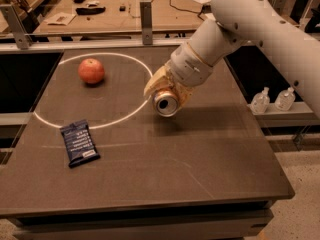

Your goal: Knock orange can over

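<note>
Held by colour: my gripper point(162, 91), tan-yellow, clasped round the orange can point(166, 103) above the middle of the table point(200, 154), just outside the ring point(135, 59). The can shows a silver end with a copper-orange edge, and my arm point(260, 24) is off-white. The table is dark grey-brown, the ring a thin white line; apple point(91, 71), reddish-orange; packet point(80, 142), dark blue with pale lettering.

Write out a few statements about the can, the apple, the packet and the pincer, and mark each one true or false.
1. The orange can stands upright on the table. False: it is tipped, its silver end toward the camera.
2. The pincer holds the can at the white circle's right edge. True.
3. The apple lies inside the white circle. True.
4. The blue packet lies right of the can. False: it lies left of it, nearer the front.
</note>
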